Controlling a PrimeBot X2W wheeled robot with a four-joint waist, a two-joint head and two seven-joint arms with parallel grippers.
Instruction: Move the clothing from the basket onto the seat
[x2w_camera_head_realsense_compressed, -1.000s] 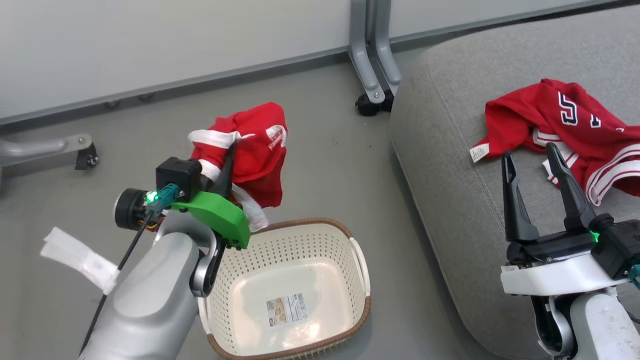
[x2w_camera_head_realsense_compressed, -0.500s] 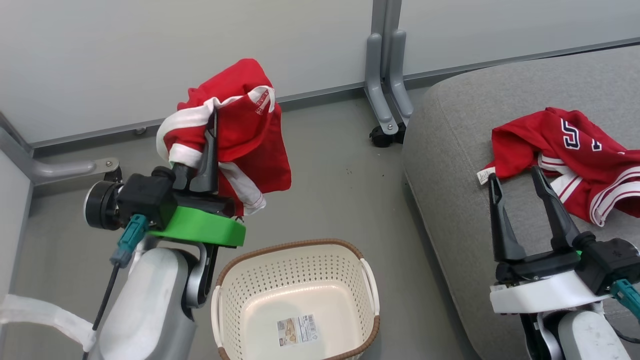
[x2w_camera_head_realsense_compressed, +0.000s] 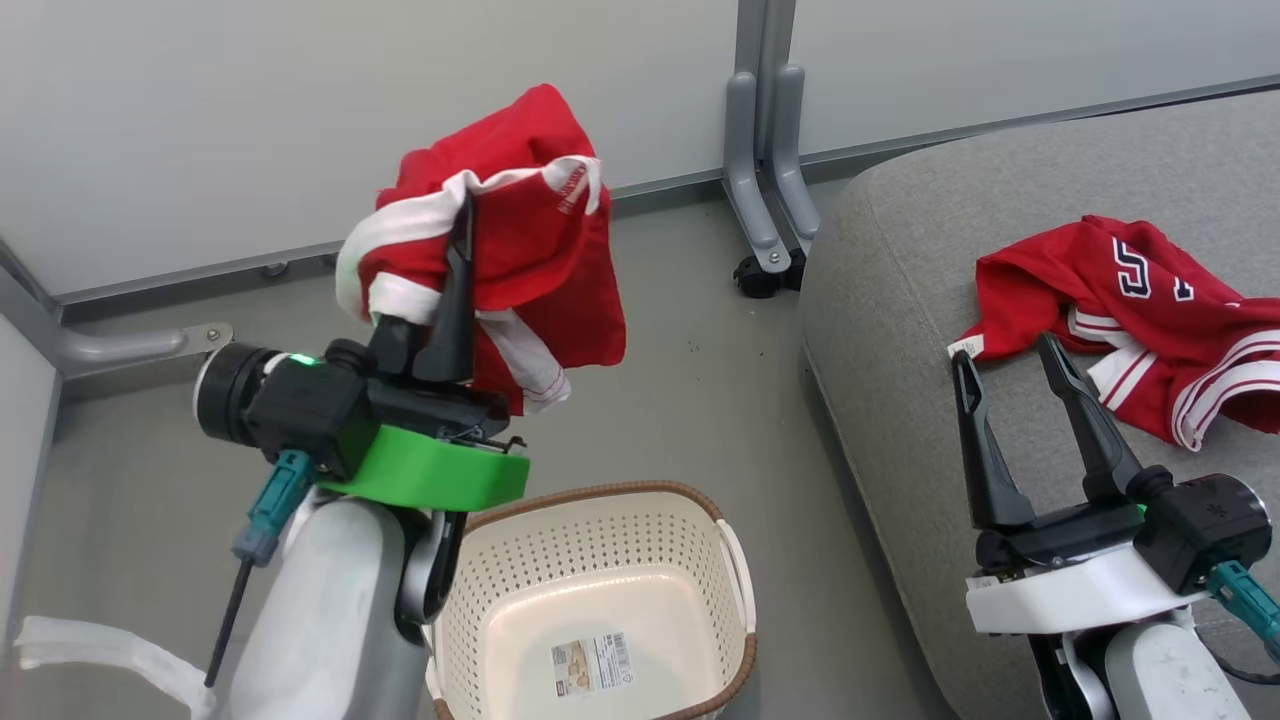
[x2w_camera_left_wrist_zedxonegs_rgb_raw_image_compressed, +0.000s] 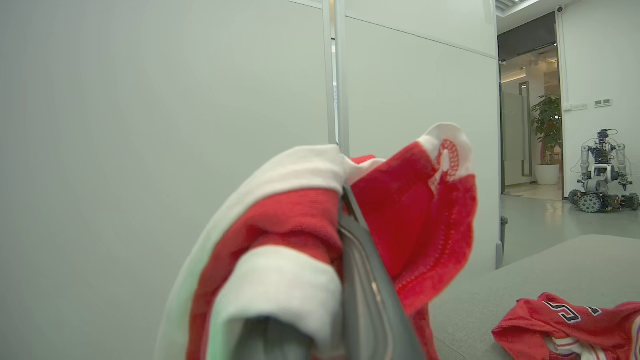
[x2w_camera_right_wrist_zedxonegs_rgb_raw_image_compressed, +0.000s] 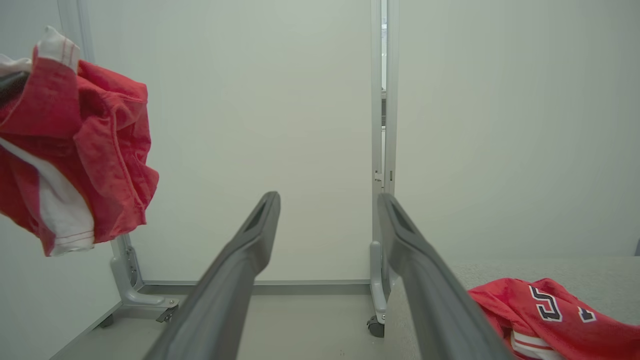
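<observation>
Hanging garment (x2w_camera_head_realsense_compressed: 540, 270) droops, long axis vertical.

two red garments were there, a bunched garment (x2w_camera_head_realsense_compressed: 545, 270) and a numbered garment (x2w_camera_head_realsense_compressed: 1140, 300). one basket (x2w_camera_head_realsense_compressed: 580, 540), one seat (x2w_camera_head_realsense_compressed: 900, 400), two grippers, the left gripper (x2w_camera_head_realsense_compressed: 445, 240) and the right gripper (x2w_camera_head_realsense_compressed: 1005, 352), plus one distant robot (x2w_camera_left_wrist_zedxonegs_rgb_raw_image_compressed: 600, 170), were counted.

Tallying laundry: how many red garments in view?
2. The held garment hangs from the left gripper; the numbered garment lies on the seat. None seen in the basket.
</observation>
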